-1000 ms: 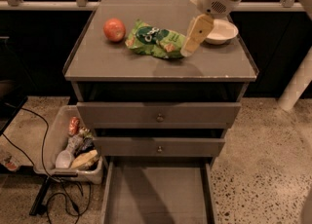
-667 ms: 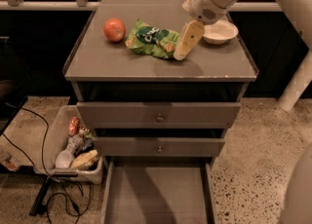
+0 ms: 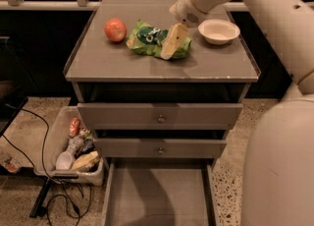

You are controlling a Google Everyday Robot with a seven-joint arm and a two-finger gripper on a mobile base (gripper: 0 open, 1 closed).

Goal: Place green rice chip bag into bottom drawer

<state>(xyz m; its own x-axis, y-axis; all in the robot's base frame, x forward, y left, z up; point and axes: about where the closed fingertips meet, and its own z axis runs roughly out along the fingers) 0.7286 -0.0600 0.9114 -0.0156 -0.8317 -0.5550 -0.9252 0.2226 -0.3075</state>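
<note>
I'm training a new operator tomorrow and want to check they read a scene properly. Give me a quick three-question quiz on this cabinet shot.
1. True or false: the green rice chip bag lies in the bottom drawer.
2. The gripper is coming down over the bag's right end on the cabinet top. What stands just to its right in the camera view? A) white bowl B) mug C) bottle
3. Fill in: in the camera view, the apple lies to the bag's ____.

Key: 1 false, it is on the cabinet top and the drawer is pulled open; 2 A; 3 left.
</note>
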